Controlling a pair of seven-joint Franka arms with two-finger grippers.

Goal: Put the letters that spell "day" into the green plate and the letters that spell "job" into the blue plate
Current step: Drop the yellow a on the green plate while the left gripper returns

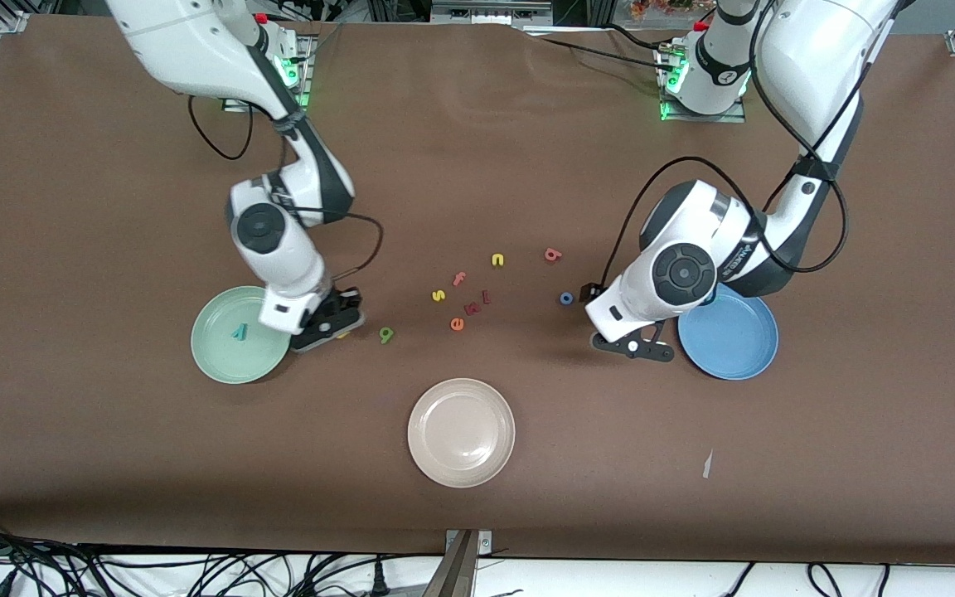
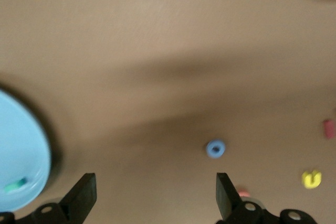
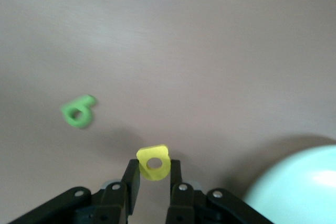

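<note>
My right gripper (image 3: 153, 174) is shut on a yellow letter (image 3: 153, 162) just over the table, beside the green plate (image 1: 212, 352). A teal "y" (image 1: 239, 332) lies in that plate. An olive-green letter (image 1: 386, 334) lies on the table close by, toward the middle. My left gripper (image 1: 635, 344) stands open and holds nothing, next to the blue plate (image 1: 734, 348). A small teal letter (image 2: 14, 185) rests in the blue plate (image 2: 21, 145). The blue "o" (image 1: 566, 298) and the salmon "b" (image 1: 553, 255) lie on the table, farther from the front camera than the left gripper.
Mid-table lie a yellow "n" (image 1: 497, 260), a salmon "f" (image 1: 459, 279), a yellow "s" (image 1: 438, 295), an orange "e" (image 1: 457, 324) and two pink letters (image 1: 477, 303). A beige plate (image 1: 461, 431) sits nearer the front camera.
</note>
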